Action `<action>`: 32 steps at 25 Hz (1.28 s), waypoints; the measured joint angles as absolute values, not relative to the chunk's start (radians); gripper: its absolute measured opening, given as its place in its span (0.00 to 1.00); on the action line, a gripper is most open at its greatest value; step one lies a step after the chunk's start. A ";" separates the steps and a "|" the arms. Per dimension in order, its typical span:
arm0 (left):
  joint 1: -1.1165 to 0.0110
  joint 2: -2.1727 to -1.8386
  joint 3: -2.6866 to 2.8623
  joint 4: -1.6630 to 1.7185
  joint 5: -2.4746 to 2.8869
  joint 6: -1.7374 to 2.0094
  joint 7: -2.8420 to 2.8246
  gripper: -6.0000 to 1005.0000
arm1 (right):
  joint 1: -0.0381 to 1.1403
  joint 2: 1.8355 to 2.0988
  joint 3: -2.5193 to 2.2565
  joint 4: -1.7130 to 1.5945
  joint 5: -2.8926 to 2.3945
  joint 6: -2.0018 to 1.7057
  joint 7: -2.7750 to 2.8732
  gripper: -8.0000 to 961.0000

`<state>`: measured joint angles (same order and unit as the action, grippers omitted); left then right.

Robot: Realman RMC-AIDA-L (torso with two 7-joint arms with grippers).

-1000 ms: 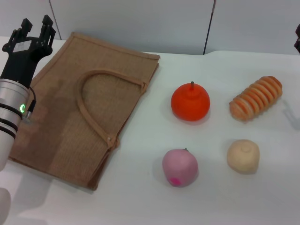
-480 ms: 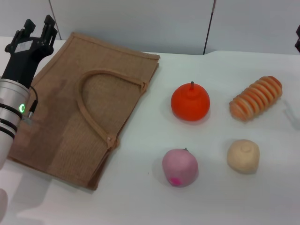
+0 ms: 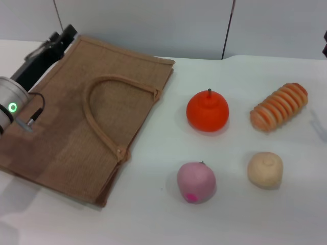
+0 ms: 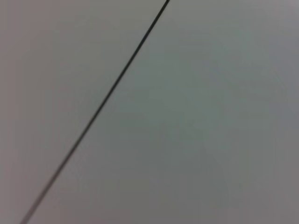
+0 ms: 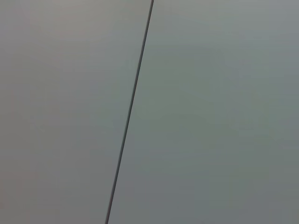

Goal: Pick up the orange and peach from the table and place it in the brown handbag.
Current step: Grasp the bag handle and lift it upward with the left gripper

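Observation:
The orange [image 3: 207, 112], bright orange-red with a short dark stem, sits on the white table right of centre. Nearer to me lies the pale pink peach [image 3: 195, 182] with its magenta spot. The brown handbag [image 3: 76, 132] lies flat on the left, its loop handle on top. My left gripper [image 3: 62, 37] hovers over the bag's far left corner, turned sideways and well away from both fruits. Only a dark sliver of my right gripper [image 3: 325, 43] shows at the right edge. Both wrist views show only a grey wall with a dark seam.
A ridged orange-and-tan loaf [image 3: 279, 107] lies at the far right, with a beige ball [image 3: 265, 169] in front of it, right of the peach. Bare white table [image 3: 153, 219] runs along the front edge. A grey wall stands behind the table.
My left arm has swung and rolled: the gripper moved right toward the bag's far corner and now shows side-on, while the forearm shifted left. The fruits and bag have not moved.

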<state>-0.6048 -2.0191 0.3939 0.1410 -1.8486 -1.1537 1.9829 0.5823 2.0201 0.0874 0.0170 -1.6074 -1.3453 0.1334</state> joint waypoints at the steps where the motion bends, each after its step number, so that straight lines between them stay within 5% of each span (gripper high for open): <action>1: -0.604 -2.019 0.412 0.182 -1.808 -1.132 1.905 0.57 | 0.582 2.020 0.087 0.017 -1.607 -1.345 0.133 0.79; 15: -0.675 -2.023 0.432 0.651 -0.938 -1.107 1.004 0.57 | 0.582 2.020 0.093 0.013 -1.606 -1.328 0.133 0.79; 32: -0.759 -2.019 0.432 0.809 -0.498 -1.239 0.719 0.57 | 0.580 2.018 0.095 0.011 -1.602 -1.324 0.133 0.79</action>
